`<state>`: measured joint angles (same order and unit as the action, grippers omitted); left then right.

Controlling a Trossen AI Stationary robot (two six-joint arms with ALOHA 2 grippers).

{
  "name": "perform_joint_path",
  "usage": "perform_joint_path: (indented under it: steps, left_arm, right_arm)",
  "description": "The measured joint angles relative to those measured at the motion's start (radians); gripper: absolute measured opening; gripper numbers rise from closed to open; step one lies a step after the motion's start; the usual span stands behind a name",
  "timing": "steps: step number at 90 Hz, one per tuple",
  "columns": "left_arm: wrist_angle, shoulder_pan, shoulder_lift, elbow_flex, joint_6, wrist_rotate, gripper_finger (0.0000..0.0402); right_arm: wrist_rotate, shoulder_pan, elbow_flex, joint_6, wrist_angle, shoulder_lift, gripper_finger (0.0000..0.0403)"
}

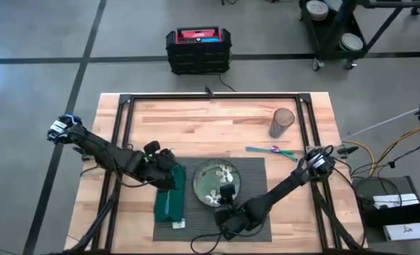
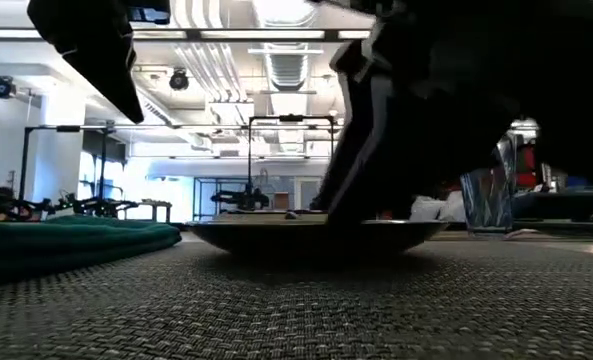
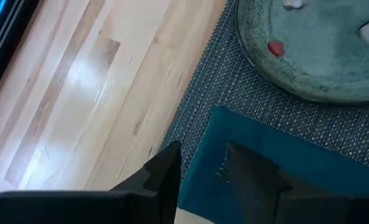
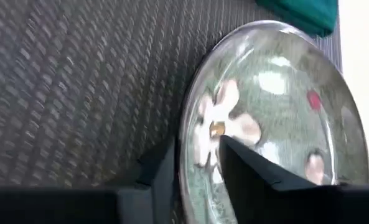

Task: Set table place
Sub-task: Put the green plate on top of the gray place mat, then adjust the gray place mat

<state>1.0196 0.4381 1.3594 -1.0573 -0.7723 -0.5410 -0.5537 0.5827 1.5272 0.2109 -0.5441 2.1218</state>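
The right claw pinches the near rim of the plate, which sits on the placemat mid-worktop. Lower it flat before letting go. The left claw hovers slightly parted over the napkin, holding nothing.

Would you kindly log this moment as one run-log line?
left gripper: open over napkin | right gripper: shut on plate rim | plate and napkin on placemat | glass and utensils on table

Both dark arms reach inward, low.
Left gripper fingers parted; right gripper fingers nearly closed, narrow gap.
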Motion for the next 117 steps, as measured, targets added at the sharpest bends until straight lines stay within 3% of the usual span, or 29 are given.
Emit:
perform_joint_path:
  steps: [8, 24, 35, 53, 74, 99, 117]
  left_arm:
    - [-0.009, 0.000, 0.000, 0.000, 0.000, 0.000, 0.0114]
    - [-0.115, 0.001, 0.009, 0.014, 0.011, 0.006, 0.0114]
    - [-0.273, 0.001, 0.031, 0.065, 0.059, 0.076, 0.0114]
    - [-0.515, 0.002, 0.081, 0.183, 0.068, 0.192, 0.0114]
    - [-0.692, 0.004, 0.132, 0.318, 0.061, 0.219, 0.0114]
    - [-0.699, 0.003, 0.131, 0.417, 0.040, 0.207, 0.0114]
    - [-0.697, 0.003, 0.111, 0.437, 0.030, 0.202, 0.0114]
  right_arm:
    - [0.024, -0.003, 0.040, -0.010, -0.062, -0.005, 0.0167]
    - [0.076, -0.008, 0.163, 0.076, -0.411, -0.063, 0.0198]
    - [0.191, -0.007, 0.126, 0.217, -0.488, -0.155, 0.0200]
    - [0.250, 0.014, -0.135, 0.428, -0.407, -0.276, 0.0190]
    - [0.315, 0.003, -0.397, 0.483, -0.145, -0.298, 0.0181]
    - [0.330, -0.039, -0.474, 0.491, 0.044, -0.298, 0.0179]
    - [0.368, -0.077, -0.463, 0.423, 0.043, -0.299, 0.0174]
